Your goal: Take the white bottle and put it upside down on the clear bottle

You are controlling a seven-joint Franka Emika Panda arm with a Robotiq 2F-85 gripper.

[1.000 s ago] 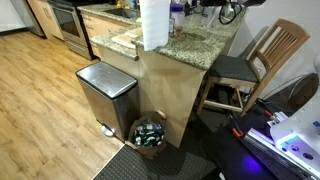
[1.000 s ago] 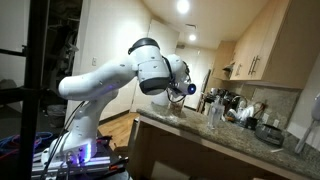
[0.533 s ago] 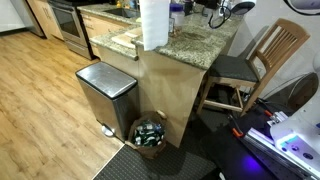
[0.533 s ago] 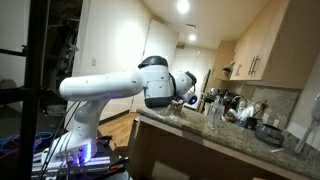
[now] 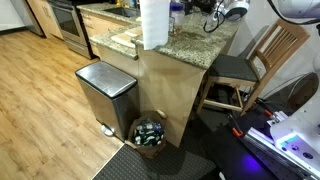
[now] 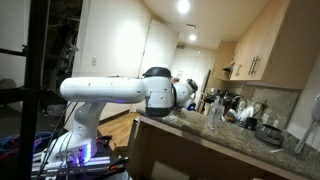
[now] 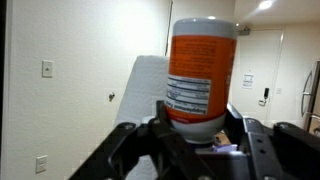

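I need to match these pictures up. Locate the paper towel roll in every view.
In an exterior view: paper towel roll stands top centre on the granite counter.
In an exterior view: not discernible on the granite counter.
Wrist view: left of centre, behind the white bottle.
Shared landmark: the granite counter, in both exterior views.

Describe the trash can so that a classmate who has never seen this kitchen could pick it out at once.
In an exterior view, start at the granite-topped counter and follow its brown end panel down to the wooden floor. There stands the trash can, a tall box with a flat lid. Its brushed metal sets it apart from the small paper bag of clutter beside it.
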